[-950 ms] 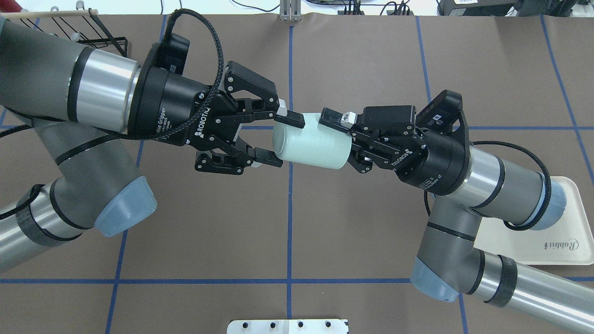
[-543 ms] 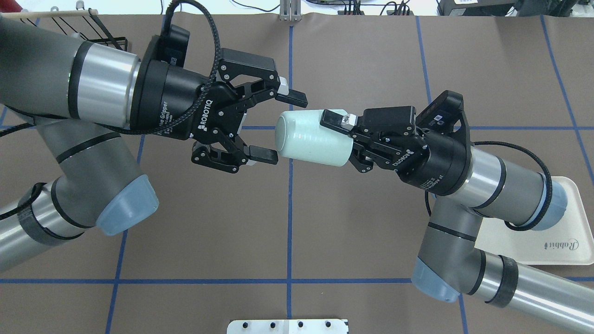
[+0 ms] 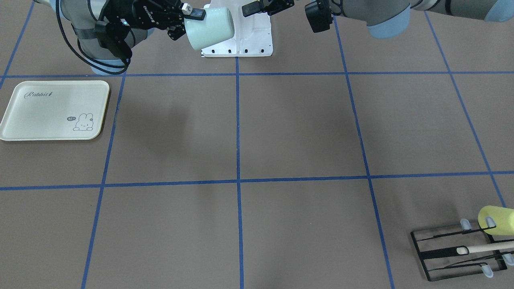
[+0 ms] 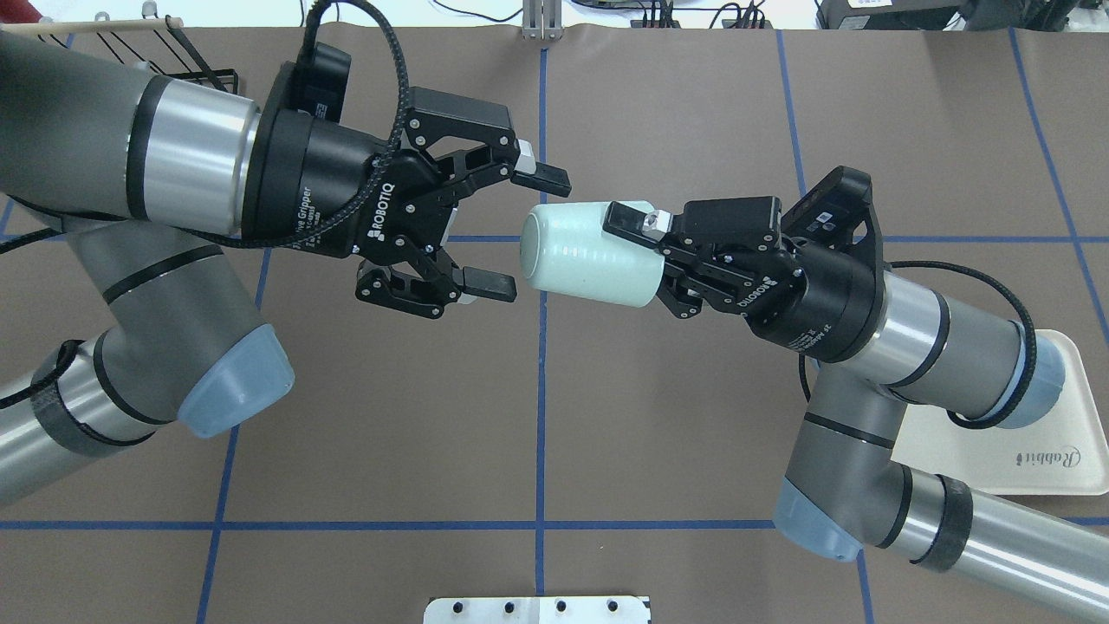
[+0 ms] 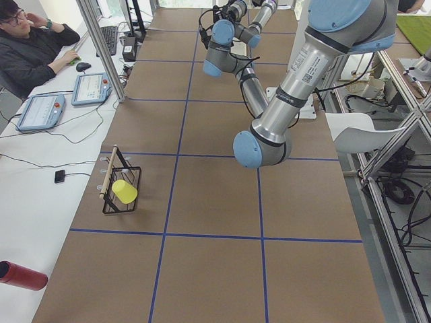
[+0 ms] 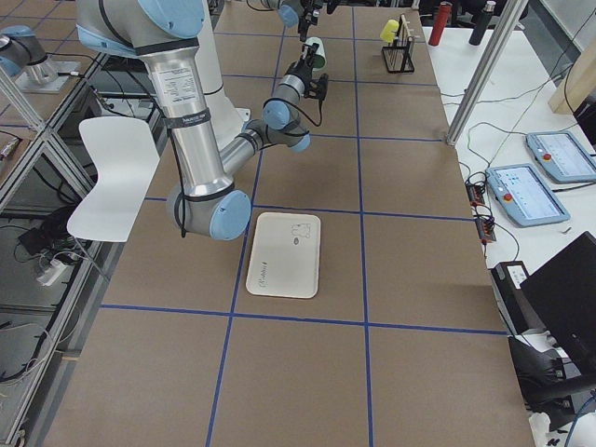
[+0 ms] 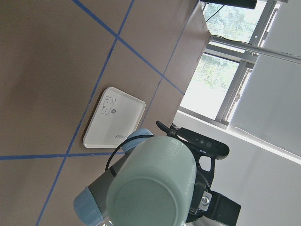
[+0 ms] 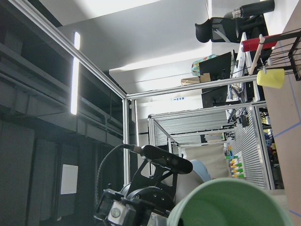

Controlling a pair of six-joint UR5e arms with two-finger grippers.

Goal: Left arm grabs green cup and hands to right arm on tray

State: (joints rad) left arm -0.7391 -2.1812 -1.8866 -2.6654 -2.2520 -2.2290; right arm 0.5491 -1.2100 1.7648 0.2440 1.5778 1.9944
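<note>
Closest to the robot's base, on its right side of the surface (image 4: 390, 416), the tray (image 4: 1074, 407) lies flat, partly hidden behind the right arm's elbow in the overhead view. The front-facing view shows nothing standing on it, so the last part of the job is not yet done. Further out, above the middle of the surface, the green cup (image 4: 589, 254) hangs in the air on its side, mouth toward the right wrist and base toward the left arm. The right claw (image 4: 643, 260) is clamped on it near the rim, one finger lying along the upper wall and the other mostly hidden below. I judge that this claw alone carries the weight. The left claw (image 4: 517, 232) faces the cup's base with its jaws spread wide. Its upper finger stands clear above the cup, its lower one ends just beside the bottom edge of the base, and I see no contact from either. From that I take the pick-up and the hand-over as finished. What is left falls to the right arm: swing the cup back over the tray, turn it upright, set it down and let go, while the left arm backs off. Farthest away, at the robot's far left corner, the rack (image 3: 453, 257) holds the yellow cup (image 3: 496, 220) and a stick (image 3: 488, 247), which play no part here.
</note>
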